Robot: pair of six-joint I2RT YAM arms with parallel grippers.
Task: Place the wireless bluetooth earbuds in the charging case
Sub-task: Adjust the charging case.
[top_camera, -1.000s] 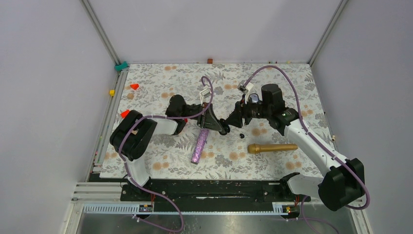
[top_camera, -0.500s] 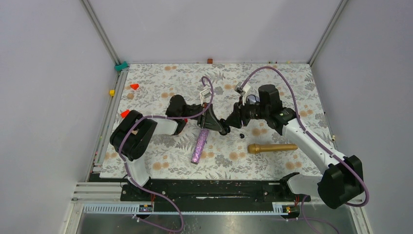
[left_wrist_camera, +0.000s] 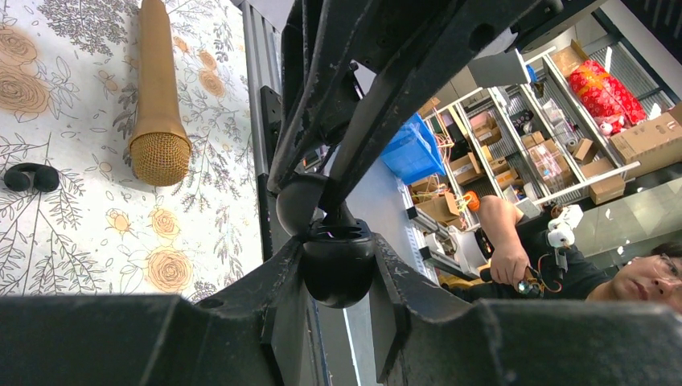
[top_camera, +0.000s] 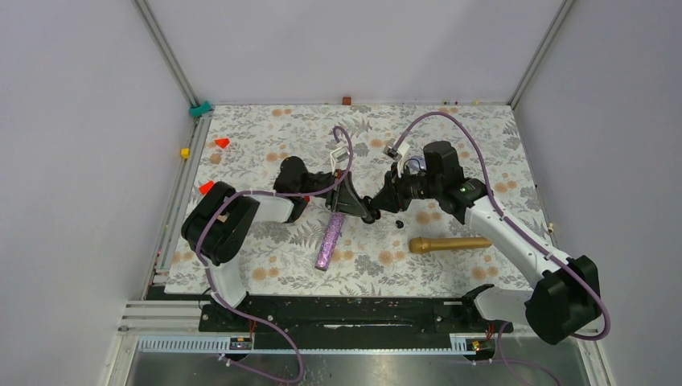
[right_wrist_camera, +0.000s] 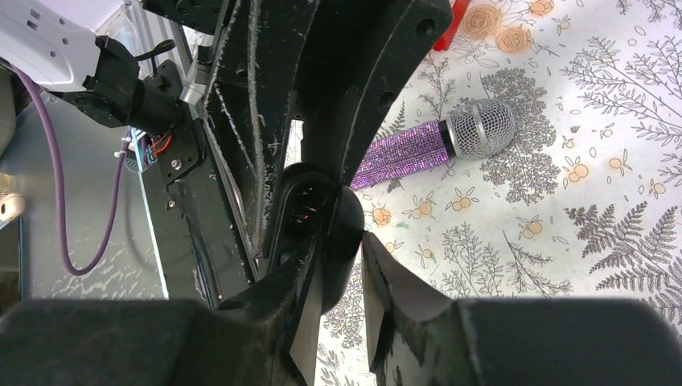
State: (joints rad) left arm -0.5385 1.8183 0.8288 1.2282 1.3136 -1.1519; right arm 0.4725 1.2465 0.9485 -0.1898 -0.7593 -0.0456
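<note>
My left gripper (top_camera: 363,212) is shut on the black rounded charging case (left_wrist_camera: 338,264) and holds it above the mat with its lid (left_wrist_camera: 300,201) open. The case cavity shows in the right wrist view (right_wrist_camera: 304,207). My right gripper (top_camera: 383,201) meets the case from the right, and its nearly closed fingertips (right_wrist_camera: 320,256) pinch the lid (right_wrist_camera: 344,241). One tiny black earbud (top_camera: 400,223) lies on the mat just right of the grippers; it also shows in the left wrist view (left_wrist_camera: 30,177). The second earbud is hidden.
A gold microphone (top_camera: 449,243) lies right of the earbud, also in the left wrist view (left_wrist_camera: 159,96). A purple glitter microphone (top_camera: 330,237) lies under the left gripper, also in the right wrist view (right_wrist_camera: 434,145). Small red cones (top_camera: 221,142) stand at the far left.
My right arm has shifted a little to the left, closing in on the case. The left arm, the case and the earbud on the mat have not moved.
</note>
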